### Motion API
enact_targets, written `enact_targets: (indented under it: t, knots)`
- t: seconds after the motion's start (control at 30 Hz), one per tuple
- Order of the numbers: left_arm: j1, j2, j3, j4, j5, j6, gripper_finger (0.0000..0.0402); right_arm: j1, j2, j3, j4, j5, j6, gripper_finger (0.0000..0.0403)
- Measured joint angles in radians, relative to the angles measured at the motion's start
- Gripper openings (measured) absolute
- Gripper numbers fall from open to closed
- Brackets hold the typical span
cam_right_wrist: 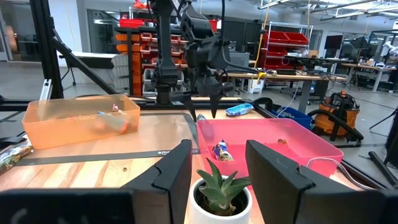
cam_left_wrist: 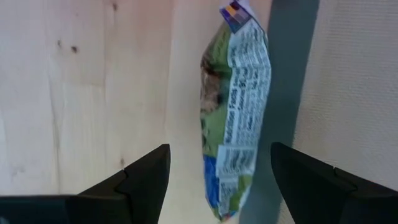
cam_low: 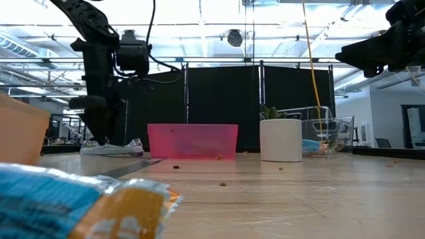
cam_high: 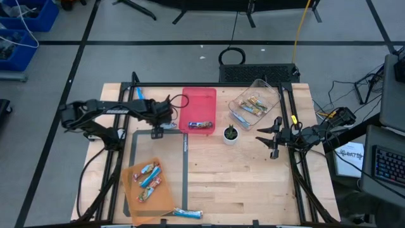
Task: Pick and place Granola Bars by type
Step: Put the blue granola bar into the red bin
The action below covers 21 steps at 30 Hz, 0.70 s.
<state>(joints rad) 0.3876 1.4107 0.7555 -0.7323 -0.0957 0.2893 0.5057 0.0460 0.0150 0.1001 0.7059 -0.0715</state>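
A workshop with racks and black partition screens lies behind the wooden bench (cam_high: 240, 177), on which three containers stand: an orange tray (cam_high: 166, 201) near the front left with several granola bars, a pink tray (cam_high: 201, 101) holding one bar (cam_high: 200, 125), and a clear bin (cam_high: 269, 95) with more. The left end effector (cam_left_wrist: 219, 180) hangs directly over a green-and-blue wrapped bar (cam_left_wrist: 235, 106) lying on the bench just left of the pink tray, beside a strip of dark tape. Its fingers stand wide, one on each side of the bar without touching it, and the bar's long axis runs between them, so a straight descent should bracket its narrow width. The right end effector (cam_right_wrist: 216, 165) waits near the potted plant (cam_right_wrist: 219, 186), partly open and empty, well away from that bar.
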Motion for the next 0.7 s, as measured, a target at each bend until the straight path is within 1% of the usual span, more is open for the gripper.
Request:
enact_targets:
  t: [0.23,0.33,0.7]
  knots:
    - [0.017,0.028,0.0,0.032,0.029,0.007,0.0281,0.0,0.0,0.0,0.0,0.0,0.0,0.0142]
    - [0.025,0.033,0.0,0.038,0.066,0.013,0.0281,0.0,0.0,0.0,0.0,0.0,0.0,0.0142]
    - [0.063,0.082,0.0,0.061,0.098,0.042,0.028,0.0,0.0,0.0,0.0,0.0,0.0,0.0142]
